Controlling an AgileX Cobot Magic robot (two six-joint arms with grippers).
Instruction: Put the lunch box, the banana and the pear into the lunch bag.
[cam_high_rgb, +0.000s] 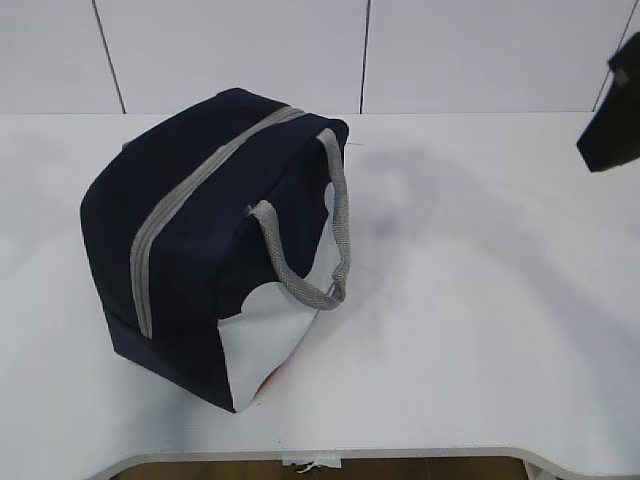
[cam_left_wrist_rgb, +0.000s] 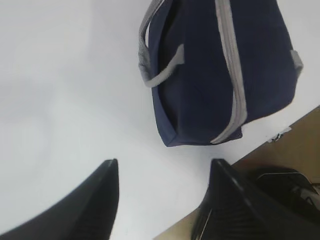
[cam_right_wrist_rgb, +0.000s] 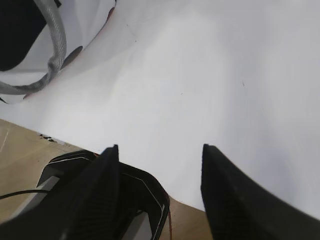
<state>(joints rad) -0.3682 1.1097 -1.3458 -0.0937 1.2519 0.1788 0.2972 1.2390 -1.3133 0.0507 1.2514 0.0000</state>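
The navy-blue lunch bag (cam_high_rgb: 210, 250) stands on the white table (cam_high_rgb: 480, 300), left of centre. Its grey zipper (cam_high_rgb: 200, 190) runs across the top and looks shut. A grey strap handle (cam_high_rgb: 335, 230) hangs over its white corner panel. The bag also shows in the left wrist view (cam_left_wrist_rgb: 200, 75) and, in part, in the right wrist view (cam_right_wrist_rgb: 30, 30). The lunch box, the banana and the pear are out of view. My left gripper (cam_left_wrist_rgb: 164, 165) is open and empty above the table, away from the bag. My right gripper (cam_right_wrist_rgb: 159, 147) is open and empty over the table, right of the bag.
A dark part of the right arm (cam_high_rgb: 612, 130) hangs at the far right. The table's front edge (cam_high_rgb: 330, 457) runs just below the bag. Beyond the edge are the brown floor (cam_left_wrist_rgb: 295, 140) and a dark robot base (cam_right_wrist_rgb: 80, 200). A white panelled wall (cam_high_rgb: 360, 50) stands behind.
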